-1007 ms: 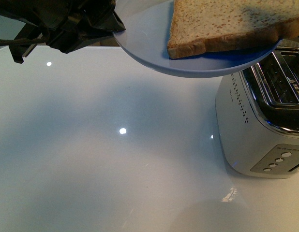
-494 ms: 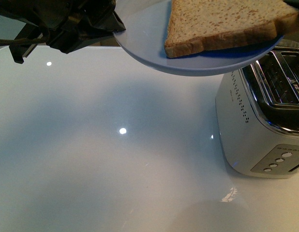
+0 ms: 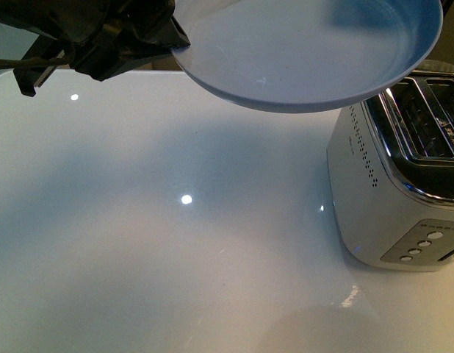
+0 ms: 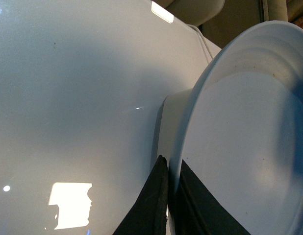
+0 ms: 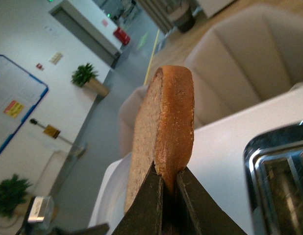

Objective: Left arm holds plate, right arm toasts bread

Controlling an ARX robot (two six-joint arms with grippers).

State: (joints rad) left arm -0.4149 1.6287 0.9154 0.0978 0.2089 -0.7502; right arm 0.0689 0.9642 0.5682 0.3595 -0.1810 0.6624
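My left gripper (image 3: 164,37), black and angular, is shut on the rim of the pale blue-grey plate (image 3: 308,66) and holds it in the air at the top of the front view, above the toaster. The plate is bare. In the left wrist view my left gripper (image 4: 170,169) pinches the plate rim (image 4: 190,117) between both fingers. In the right wrist view my right gripper (image 5: 167,178) is shut on the crust edge of the bread (image 5: 164,127), held upright and edge-on, lifted off the plate. The bread and the right arm are out of the front view.
A silver two-slot toaster (image 3: 396,191) stands on the white table (image 3: 139,243) at the right, under the plate's edge; its slot also shows in the right wrist view (image 5: 284,171). A beige sofa (image 5: 239,58) is behind the table.
The bread lay on the plate one second ago, slid a little half a second ago, and has now left the front view, lifted off. The plate and left gripper have stayed still.
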